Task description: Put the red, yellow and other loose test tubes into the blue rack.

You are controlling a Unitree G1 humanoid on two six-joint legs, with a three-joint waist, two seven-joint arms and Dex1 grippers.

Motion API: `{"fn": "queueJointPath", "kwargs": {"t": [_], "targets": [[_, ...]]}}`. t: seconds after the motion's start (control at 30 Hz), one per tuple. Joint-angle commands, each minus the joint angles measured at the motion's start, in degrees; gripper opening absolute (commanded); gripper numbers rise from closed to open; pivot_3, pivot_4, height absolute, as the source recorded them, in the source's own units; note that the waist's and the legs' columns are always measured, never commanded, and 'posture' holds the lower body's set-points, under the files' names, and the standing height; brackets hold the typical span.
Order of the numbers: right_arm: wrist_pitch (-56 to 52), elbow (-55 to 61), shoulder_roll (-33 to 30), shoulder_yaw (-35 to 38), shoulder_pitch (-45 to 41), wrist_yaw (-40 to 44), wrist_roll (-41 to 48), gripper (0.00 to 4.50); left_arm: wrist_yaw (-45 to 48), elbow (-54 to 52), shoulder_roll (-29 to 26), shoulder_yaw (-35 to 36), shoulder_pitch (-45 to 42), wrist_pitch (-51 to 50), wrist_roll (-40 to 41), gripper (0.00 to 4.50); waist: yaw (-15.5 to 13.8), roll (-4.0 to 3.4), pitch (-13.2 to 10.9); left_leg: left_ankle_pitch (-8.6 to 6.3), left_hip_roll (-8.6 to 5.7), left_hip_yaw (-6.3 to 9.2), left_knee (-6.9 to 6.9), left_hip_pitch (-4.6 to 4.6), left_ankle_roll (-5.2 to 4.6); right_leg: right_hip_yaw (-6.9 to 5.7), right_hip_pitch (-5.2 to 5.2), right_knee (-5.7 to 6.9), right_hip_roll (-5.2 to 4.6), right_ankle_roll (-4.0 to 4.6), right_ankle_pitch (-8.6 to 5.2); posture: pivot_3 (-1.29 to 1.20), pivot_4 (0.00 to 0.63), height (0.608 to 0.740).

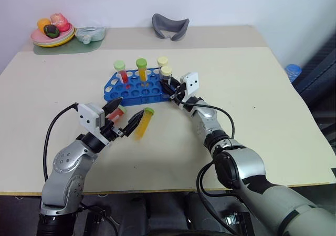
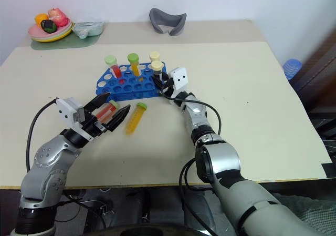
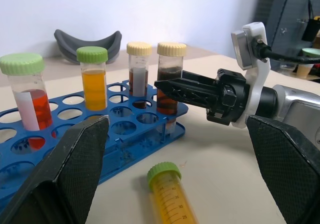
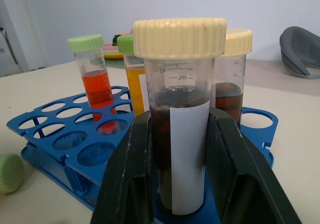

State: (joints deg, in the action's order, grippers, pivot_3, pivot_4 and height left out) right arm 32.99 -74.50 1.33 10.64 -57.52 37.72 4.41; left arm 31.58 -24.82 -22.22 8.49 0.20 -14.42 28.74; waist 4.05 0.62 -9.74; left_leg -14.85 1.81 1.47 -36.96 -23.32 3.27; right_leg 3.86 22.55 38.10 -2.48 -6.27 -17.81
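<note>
Judging by its look, the brown tube (image 4: pixel 183 134) is light, stiff and smooth-walled, likely to slip, so mid-body below its pale yellow cap (image 4: pixel 180 37) is the place to pinch. That is where the right tool (image 1: pixel 170 91) is pressed onto it, the tube upright in a hole at the end of the blue rack (image 1: pixel 134 89). On the worktop (image 1: pixel 273 120) near the rack lie a yellow tube (image 1: pixel 144 123) and a red tube (image 1: pixel 117 112), below the spread fingers of the left tool (image 1: pixel 125 117).
</note>
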Motion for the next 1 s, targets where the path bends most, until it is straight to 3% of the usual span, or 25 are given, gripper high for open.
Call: {"fn": "queueJointPath", "kwargs": {"t": [0.03,0.1,0.33,0.37,0.57,0.73,0.87,1.0], "targets": [[-0.66,0.55,0.51,0.42,-0.56,2.53,0.99,0.78,-0.03,-1.5,-0.02,0.1,-0.31,0.42,0.39,4.5,0.0,0.0,0.0,0.0,0.0,0.0,0.0,0.0,0.0,0.0,0.0,0.0,0.0,0.0,0.0,0.0,0.15,0.74],[-0.89,0.55,0.28,0.63,-0.72,2.81,1.26,0.78,-0.09,-1.59,0.02,0.08,-0.23,0.41,0.37,4.5,0.0,0.0,0.0,0.0,0.0,0.0,0.0,0.0,0.0,0.0,0.0,0.0,0.0,0.0,0.0,0.0,0.15,0.74],[-2.69,0.58,0.0,2.37,-1.2,0.8,2.75,4.27,-0.34,-1.74,0.33,-0.06,0.14,0.56,0.34,4.5,-0.05,-0.01,0.0,0.0,0.0,0.0,0.0,-0.01,0.0,0.0,0.0,0.0,-0.01,0.0,0.0,0.0,0.15,0.74],[-2.45,0.63,-0.15,2.11,-1.19,-0.49,2.17,4.46,-0.35,-1.76,0.36,-0.03,0.21,0.59,0.35,4.5,-0.09,-0.01,0.0,0.0,0.0,0.0,0.0,-0.01,0.0,0.0,-0.01,0.0,-0.01,0.0,0.0,0.0,0.15,0.74],[1.03,3.01,-1.36,0.47,-1.42,-1.8,0.74,4.46,-0.78,-1.74,1.39,-0.99,0.22,0.67,0.2,4.5,-0.06,-0.01,-0.01,0.0,-0.01,0.0,0.0,-0.01,0.0,0.0,0.0,-0.01,-0.02,0.0,0.0,0.0,0.15,0.74],[-0.33,10.5,-3.42,-0.94,1.16,3.72,2.3,4.46,-1.15,-1.65,2.03,-2.54,-0.15,-2.08,1.3,4.5,-0.12,-0.01,-0.01,0.0,-0.01,0.0,-0.01,-0.01,0.0,0.0,0.0,-0.01,-0.01,0.0,0.0,0.0,0.15,0.74],[-6.74,24.21,-5.66,-3.63,8.31,5.82,3.03,4.46,-1.14,-0.59,2.21,-3.03,-1.05,-3.14,1.61,4.5,-0.28,0.0,0.0,0.0,-0.01,0.04,-0.02,-0.02,0.0,0.0,-0.03,-0.02,-0.04,-0.01,0.0,0.0,0.15,0.74],[-20.24,44.46,-9.17,-6.0,18.54,8.48,6.6,4.46,0.62,2.12,1.15,-3.67,-2.49,-2.26,-0.15,4.5,-0.48,-0.01,-0.01,0.0,-0.01,0.04,-0.02,-0.04,0.0,0.0,-0.03,-0.03,-0.04,-0.01,0.0,0.0,0.15,0.74]]}}
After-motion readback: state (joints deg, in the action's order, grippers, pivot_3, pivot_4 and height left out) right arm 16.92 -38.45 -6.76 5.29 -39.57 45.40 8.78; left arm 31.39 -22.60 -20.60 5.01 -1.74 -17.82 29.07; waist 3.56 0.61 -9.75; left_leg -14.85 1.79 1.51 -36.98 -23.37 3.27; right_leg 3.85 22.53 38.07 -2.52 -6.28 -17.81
